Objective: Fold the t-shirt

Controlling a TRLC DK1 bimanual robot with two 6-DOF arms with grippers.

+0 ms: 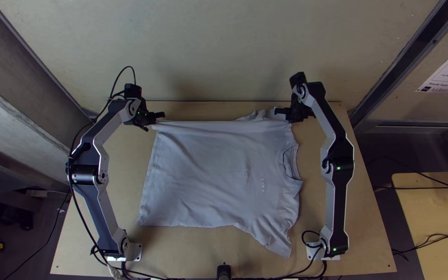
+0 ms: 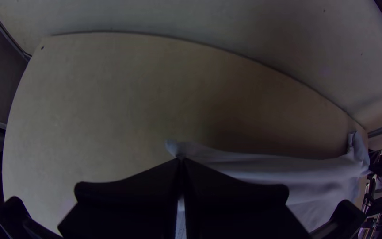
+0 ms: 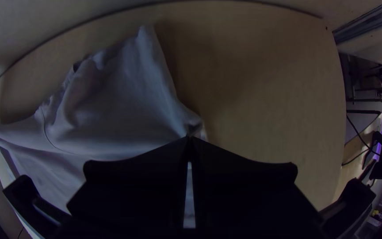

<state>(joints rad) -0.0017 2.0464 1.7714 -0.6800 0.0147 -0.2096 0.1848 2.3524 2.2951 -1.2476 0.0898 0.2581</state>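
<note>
We see the pale t-shirt (image 1: 208, 171) spread over the wooden table (image 1: 117, 202), between the two arms, its collar toward the right arm. We find the left gripper (image 1: 156, 120) closed on the far corner at the hem end, and the right gripper (image 1: 280, 112) closed on cloth at the far sleeve end, though in the dimness we can't tell how much it pinches.

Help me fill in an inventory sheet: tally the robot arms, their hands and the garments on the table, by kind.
Robot arms: 2 (left arm, right arm)
Hands: 2 (left hand, right hand)
Garments: 1 (t-shirt, pinched by both hands)
Total: 5
</note>
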